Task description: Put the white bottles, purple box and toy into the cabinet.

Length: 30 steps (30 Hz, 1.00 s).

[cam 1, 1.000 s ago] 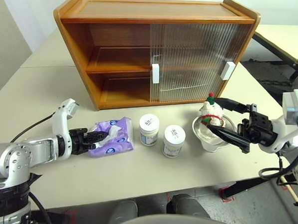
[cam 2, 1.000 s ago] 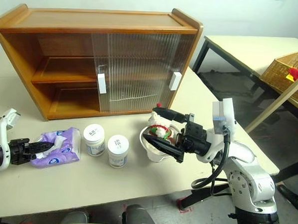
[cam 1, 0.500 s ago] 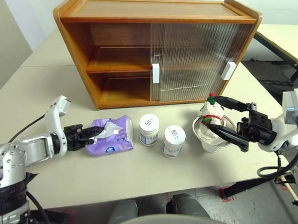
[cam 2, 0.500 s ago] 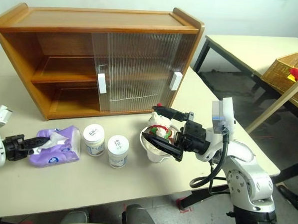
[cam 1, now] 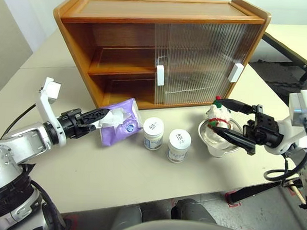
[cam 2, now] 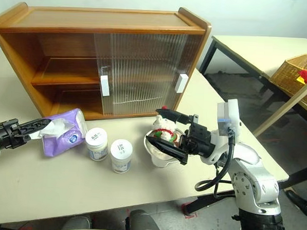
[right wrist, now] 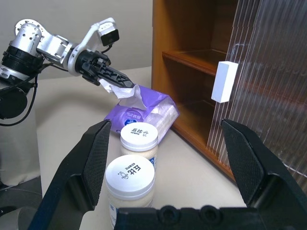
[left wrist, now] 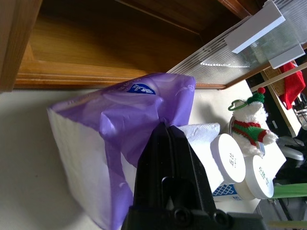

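The purple box (cam 1: 121, 127) hangs tilted from its tissue top, which my left gripper (cam 1: 104, 114) is shut on, just in front of the cabinet's (cam 1: 148, 11) open left half. Two white bottles (cam 1: 153, 133) (cam 1: 178, 145) stand side by side on the table, to the right of the box. The toy (cam 1: 217, 114) sits in a white bowl (cam 1: 219, 143) further right. My right gripper (cam 1: 216, 117) is open, one finger above the toy and one below it. The left wrist view shows the purple box (left wrist: 110, 143) pinched close up.
Ribbed sliding doors with white handles (cam 1: 159, 75) (cam 1: 235, 72) cover the cabinet's right half. A second table at the far right carries a wicker basket (cam 2: 295, 68). A strip of bare table lies in front of the bottles.
My left gripper has risen and moved toward the cabinet, lifting the purple box off the table and tilting it. The right arm, toy and bottles have stayed put.
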Motion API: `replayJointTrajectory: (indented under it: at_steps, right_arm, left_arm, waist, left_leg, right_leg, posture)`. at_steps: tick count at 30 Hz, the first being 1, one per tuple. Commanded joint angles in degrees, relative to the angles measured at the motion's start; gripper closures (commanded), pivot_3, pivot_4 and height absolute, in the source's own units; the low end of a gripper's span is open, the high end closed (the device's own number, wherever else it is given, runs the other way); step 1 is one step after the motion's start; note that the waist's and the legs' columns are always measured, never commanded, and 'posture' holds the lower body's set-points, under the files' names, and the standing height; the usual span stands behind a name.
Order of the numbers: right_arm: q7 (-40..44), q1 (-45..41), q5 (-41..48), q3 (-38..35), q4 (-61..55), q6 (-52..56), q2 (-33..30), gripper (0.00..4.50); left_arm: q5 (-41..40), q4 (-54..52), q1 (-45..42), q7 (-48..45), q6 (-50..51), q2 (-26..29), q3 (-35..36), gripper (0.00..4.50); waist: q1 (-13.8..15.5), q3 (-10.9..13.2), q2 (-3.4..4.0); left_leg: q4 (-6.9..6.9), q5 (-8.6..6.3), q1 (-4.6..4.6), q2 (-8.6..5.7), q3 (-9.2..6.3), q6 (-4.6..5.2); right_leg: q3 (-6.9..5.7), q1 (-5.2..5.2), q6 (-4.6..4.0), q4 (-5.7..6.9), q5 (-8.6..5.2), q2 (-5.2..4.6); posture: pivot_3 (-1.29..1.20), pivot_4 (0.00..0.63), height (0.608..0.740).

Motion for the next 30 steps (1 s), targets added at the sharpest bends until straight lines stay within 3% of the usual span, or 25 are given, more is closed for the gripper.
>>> replayJointTrajectory:
  at_steps: [1,18,22,30]
  right_arm:
    - [0.4,-0.7,-0.5,0.7,0.7,-0.4,0.0,0.0]
    - [1.5,-0.6,-0.6,0.6,1.7,-1.3,0.0,0.0]
    - [2.0,-0.5,-0.7,0.4,2.2,-1.7,-0.1,0.0]
    - [1.9,0.6,-0.6,0.0,1.8,-2.2,0.0,0.0]
  left_arm:
    - [-0.6,-0.4,0.1,1.0,1.1,-0.3,-0.3,4.48]
    - [-15.4,1.0,-14.3,15.4,-1.6,-5.8,3.5,4.48]
    - [-15.7,2.0,-20.5,21.3,-8.4,-6.3,1.1,4.48]
    - [-15.4,3.1,-23.8,27.0,-18.3,-5.8,-7.1,4.48]
  waist:
    - [0.2,0.0,-0.02]
    - [0.8,0.1,-0.26]
    - [1.0,0.1,-0.35]
    - [1.0,0.3,-0.55]
  left_leg:
    - [0.0,0.0,0.0,0.01,-0.01,0.0]
    - [0.15,0.03,0.02,0.0,0.0,-0.05]
    - [0.32,0.04,0.05,0.0,-0.01,-0.05]
    - [0.36,0.05,0.15,-0.04,0.04,-0.04]
  right_leg:
    - [0.01,0.0,0.0,0.0,0.0,0.01]
    - [0.01,0.12,0.23,-0.01,0.15,0.05]
    - [0.01,0.24,0.33,-0.01,0.2,0.07]
    - [0.05,0.37,0.41,-0.08,0.25,0.06]
  posture:
    - [-0.09,0.004,0.74]
    - [-0.09,0.0,0.74]
    - [-0.08,0.0,0.74]
    - [-0.1,0.0,0.74]
